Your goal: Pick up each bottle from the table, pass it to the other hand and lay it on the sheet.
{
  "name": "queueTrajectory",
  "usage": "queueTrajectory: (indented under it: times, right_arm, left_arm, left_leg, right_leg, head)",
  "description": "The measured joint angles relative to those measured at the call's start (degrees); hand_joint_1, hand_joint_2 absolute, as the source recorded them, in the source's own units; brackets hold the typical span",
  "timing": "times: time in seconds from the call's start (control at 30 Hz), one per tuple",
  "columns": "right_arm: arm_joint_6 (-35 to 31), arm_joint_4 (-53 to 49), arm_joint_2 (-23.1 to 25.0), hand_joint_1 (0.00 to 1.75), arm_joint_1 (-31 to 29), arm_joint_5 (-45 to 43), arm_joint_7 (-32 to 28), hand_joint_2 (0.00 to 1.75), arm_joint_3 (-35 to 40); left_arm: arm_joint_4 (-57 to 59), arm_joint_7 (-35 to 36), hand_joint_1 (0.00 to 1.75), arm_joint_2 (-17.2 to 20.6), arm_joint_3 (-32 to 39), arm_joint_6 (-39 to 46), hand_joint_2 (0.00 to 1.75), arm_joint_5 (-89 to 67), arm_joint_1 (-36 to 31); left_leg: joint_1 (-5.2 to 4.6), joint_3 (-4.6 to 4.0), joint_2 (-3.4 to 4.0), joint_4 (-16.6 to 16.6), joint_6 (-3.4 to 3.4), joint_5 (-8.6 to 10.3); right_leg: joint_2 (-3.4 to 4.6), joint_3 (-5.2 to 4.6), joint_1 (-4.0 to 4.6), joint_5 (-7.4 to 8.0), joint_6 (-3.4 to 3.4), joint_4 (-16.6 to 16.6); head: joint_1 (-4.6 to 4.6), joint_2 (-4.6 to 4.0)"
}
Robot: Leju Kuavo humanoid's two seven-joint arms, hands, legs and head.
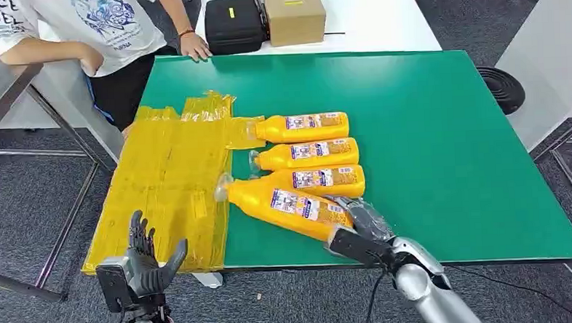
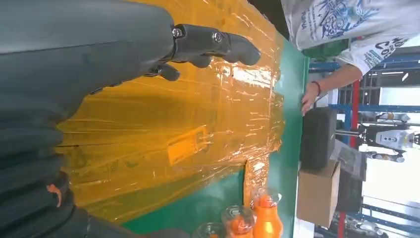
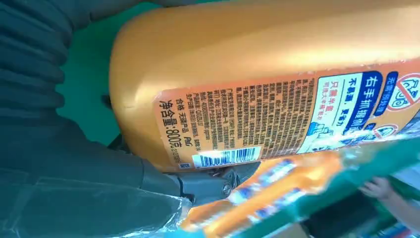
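Here, orange labelled bottle (image 1: 289, 205), lying.

A green table (image 1: 443, 154) carries the work area. At 12 o'clock, a white table (image 1: 379, 19) abuts its far edge and supports a black case (image 1: 233, 24) with a cardboard box (image 1: 295, 14) just beside it. At 10 o'clock, a person in a white printed T-shirt (image 1: 102, 24) rests one hand (image 1: 195, 46) on the green table's far edge. At 2 o'clock, a black ribbed disc (image 1: 503, 88) lies on a white surface.
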Motion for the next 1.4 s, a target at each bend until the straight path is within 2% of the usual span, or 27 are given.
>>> queueTrajectory:
  times: [0.13, 0.43, 0.5, 0.53, 0.6, 0.73, 1.0, 1.4]
  right_arm:
    - [-0.11, -1.07, 2.85, 1.75, -0.04, -0.83, -1.62, 1.75, -1.29]
    - [-0.13, -1.23, 3.20, 1.75, -0.07, -0.92, -1.79, 1.75, -1.47]
    - [-0.29, -1.58, 4.01, 1.75, -0.07, -1.14, -1.99, 1.75, -1.99]
    - [-0.59, -1.71, 5.10, 1.75, -0.06, -1.44, -2.54, 1.75, -2.87]
    - [0.09, -0.72, 9.01, 1.75, 0.90, -1.42, -8.05, 1.75, -3.87]
    - [1.90, 1.04, 11.59, 1.75, 0.80, -1.42, -10.75, 1.75, -3.67]
    - [4.63, 4.48, 15.07, 1.75, -0.47, -1.51, -13.18, 1.75, -1.79]
    - [5.16, 10.86, 15.94, 1.75, -2.02, -2.71, -14.60, 1.75, 0.48]
  left_arm:
    - [0.00, 0.42, 0.00, 0.00, 0.05, -0.77, 1.75, 0.83, -0.53]
    - [0.00, 0.59, 0.00, 0.00, 0.05, -1.18, 1.75, 1.09, -0.58]
    - [0.00, 1.62, 0.00, 0.00, 0.11, -3.64, 1.75, 3.09, -0.69]
    - [0.00, 3.48, 0.00, 0.07, 0.11, -9.72, 1.75, 7.05, -0.83]
    - [0.68, 7.32, 0.00, 1.68, -1.53, -33.08, 1.75, 17.64, -1.86]
    - [0.96, 8.96, 0.00, 2.38, -3.14, -39.71, 1.75, 18.80, -3.84]
    - [2.51, 10.34, 0.00, 2.97, -5.99, -39.91, 1.75, 17.03, -8.70]
    - [2.86, 8.83, 0.00, 3.85, -6.69, -41.48, 1.75, 17.27, -8.70]
  left_leg:
    - [-0.01, 0.00, 0.00, 0.00, 0.00, 0.00]
    - [-0.01, 0.00, 0.00, 0.00, 0.00, 0.00]
    - [-0.02, 0.00, 0.00, 0.00, 0.00, 0.00]
    - [-0.02, -0.01, 0.00, 0.00, 0.00, 0.00]
    - [0.01, 0.00, 0.02, 0.00, -0.01, -0.01]
    - [0.03, -0.02, 0.02, -0.01, -0.01, 0.00]
    - [0.01, -0.02, 0.00, 0.00, 0.00, 0.02]
    - [0.02, -0.03, 0.01, 0.00, -0.02, 0.00]
  right_leg:
    - [0.00, 0.00, -0.01, 0.00, 0.00, 0.00]
    - [0.00, 0.00, -0.01, 0.00, 0.00, 0.00]
    - [0.00, 0.00, -0.02, 0.00, 0.00, 0.00]
    - [0.00, -0.01, -0.02, 0.00, 0.00, 0.00]
    - [0.01, -0.04, 0.01, -0.01, -0.01, 0.00]
    - [0.01, -0.04, 0.02, -0.01, -0.01, 0.01]
    - [0.00, -0.02, 0.00, 0.01, -0.01, 0.01]
    - [0.01, -0.04, 0.01, -0.01, -0.02, 0.02]
  head:
    - [0.00, 0.00]
    - [0.02, 0.00]
    - [0.02, 0.00]
    - [0.02, 0.00]
    - [0.02, 0.00]
    - [0.04, 0.00]
    - [0.04, 0.00]
    - [0.04, 0.00]
